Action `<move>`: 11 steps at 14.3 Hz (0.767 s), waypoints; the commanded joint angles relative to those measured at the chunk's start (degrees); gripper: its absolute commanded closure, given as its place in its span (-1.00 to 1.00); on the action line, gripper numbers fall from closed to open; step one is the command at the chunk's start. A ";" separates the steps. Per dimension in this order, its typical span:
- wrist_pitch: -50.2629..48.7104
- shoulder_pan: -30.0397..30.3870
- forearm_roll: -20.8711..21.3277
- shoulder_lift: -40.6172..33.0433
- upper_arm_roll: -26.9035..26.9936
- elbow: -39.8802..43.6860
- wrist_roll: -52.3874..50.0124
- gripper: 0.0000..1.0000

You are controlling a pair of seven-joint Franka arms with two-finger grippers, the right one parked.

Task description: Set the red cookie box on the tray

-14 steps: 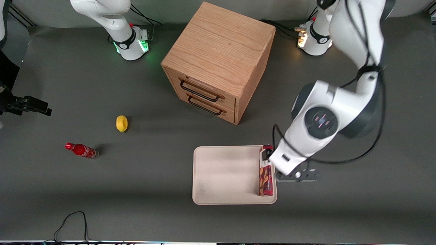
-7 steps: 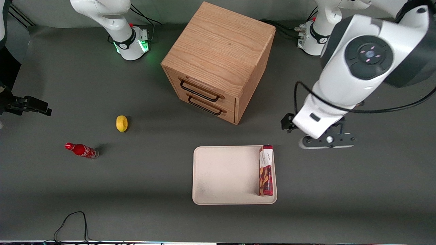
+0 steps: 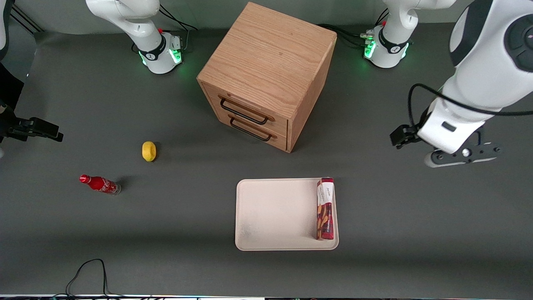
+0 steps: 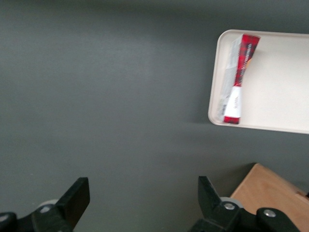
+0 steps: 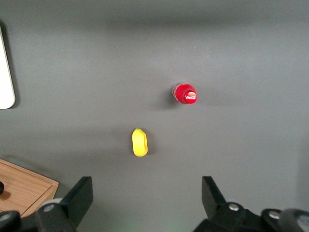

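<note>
A cream-white tray (image 3: 275, 214) lies flat on a dark grey desk (image 3: 187, 250), close to the edge nearest the front camera. The red cookie box (image 3: 325, 208) lies inside it, pressed lengthwise along the tray's rim on the working arm's side, its white label end pointing toward the wooden cabinet. Most of the tray floor beside the box is bare.

The left arm's pincer (image 4: 142, 205) hangs above bare desk toward the working arm's end, well apart from the tray and higher than it. Its two black fingers (image 4: 75, 200) stand wide apart with nothing between them. In the wrist view the tray (image 4: 270, 123) and box (image 4: 239, 79) appear off to one side, with open grey surface under the pincer.

A two-drawer wooden cabinet (image 3: 266, 75) stands farther from the front camera than the tray, its black handles turned toward the tray. Toward the parked arm's end are a yellow lemon (image 3: 148, 151) and, nearer the camera, a small red cola bottle (image 3: 100, 184) standing upright. A black cable (image 3: 89, 273) loops at the desk's near edge.
</note>
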 commanded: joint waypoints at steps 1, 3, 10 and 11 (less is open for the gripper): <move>3.48 4.41 -0.04 -7.03 -0.03 -10.09 5.71 -1.00; 3.48 7.40 -1.27 -8.26 0.06 -11.41 10.01 -1.00; 4.45 7.08 -3.73 -8.80 6.63 -11.33 15.39 -1.00; 4.36 6.55 -3.82 -8.88 7.17 -11.33 15.66 -1.00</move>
